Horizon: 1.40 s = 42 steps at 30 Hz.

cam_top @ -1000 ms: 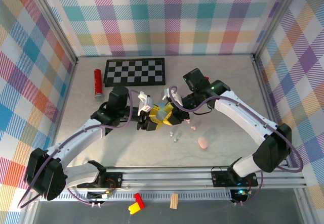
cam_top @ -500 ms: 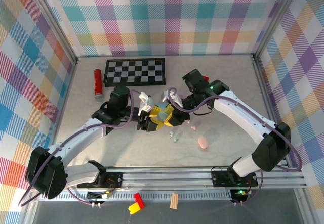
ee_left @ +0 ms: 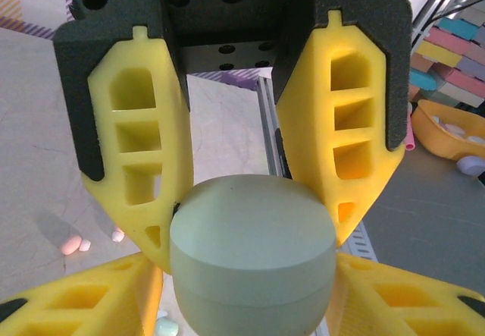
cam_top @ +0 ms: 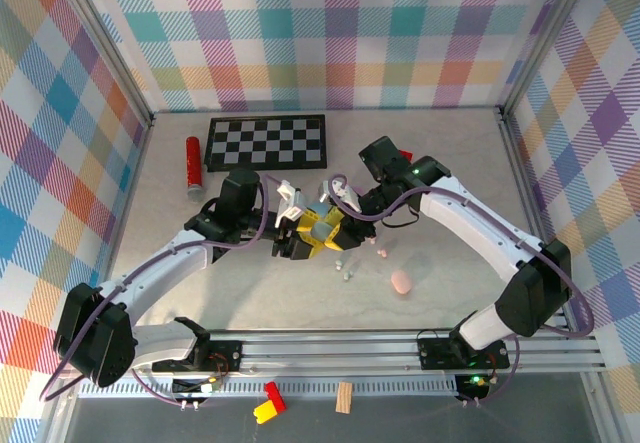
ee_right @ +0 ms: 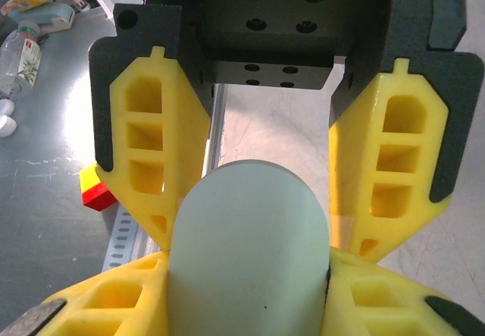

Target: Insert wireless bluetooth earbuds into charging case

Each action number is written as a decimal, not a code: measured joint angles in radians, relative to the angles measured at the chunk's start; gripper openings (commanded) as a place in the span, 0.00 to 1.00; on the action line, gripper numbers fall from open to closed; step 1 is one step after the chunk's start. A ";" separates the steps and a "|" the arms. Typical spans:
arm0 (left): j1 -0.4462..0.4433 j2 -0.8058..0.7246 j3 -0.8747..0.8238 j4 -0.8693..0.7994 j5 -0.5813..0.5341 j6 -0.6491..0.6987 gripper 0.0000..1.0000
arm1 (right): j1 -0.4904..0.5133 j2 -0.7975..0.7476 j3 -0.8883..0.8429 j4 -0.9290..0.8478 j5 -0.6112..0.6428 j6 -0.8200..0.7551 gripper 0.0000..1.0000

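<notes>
A pale green oval charging case is held above the table's middle, closed as far as I can tell, with both grippers on it. My left gripper clamps it from the left, and its yellow fingers press the case on both sides. My right gripper clamps the case from the right, fingers touching it. Tiny earbuds lie on the table below them: pale ones and pink ones. Pink earbuds and green ones show under the case.
A pink oval case lies right of the earbuds. A checkerboard and a red cylinder sit at the back left. A red-and-yellow block and a wooden block rest beyond the front rail.
Both grippers stay clamped on the green case. The right wrist has edged slightly left and back, and the case has barely shifted.
</notes>
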 measured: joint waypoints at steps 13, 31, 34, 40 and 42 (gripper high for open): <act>0.000 0.010 0.005 -0.033 0.006 0.020 0.44 | 0.002 0.011 0.003 -0.023 0.011 -0.008 0.26; 0.000 0.010 0.004 -0.014 -0.027 0.060 0.42 | -0.006 -0.001 0.001 0.023 0.030 0.106 0.54; 0.000 0.010 0.004 0.000 -0.031 0.060 0.42 | -0.011 -0.008 0.000 0.029 0.030 0.119 0.60; 0.000 0.010 -0.008 0.037 -0.047 0.059 0.42 | -0.016 -0.045 -0.039 0.079 0.034 0.143 0.74; -0.005 0.009 -0.012 0.058 -0.035 0.055 0.42 | -0.019 -0.056 -0.053 0.108 0.050 0.147 0.73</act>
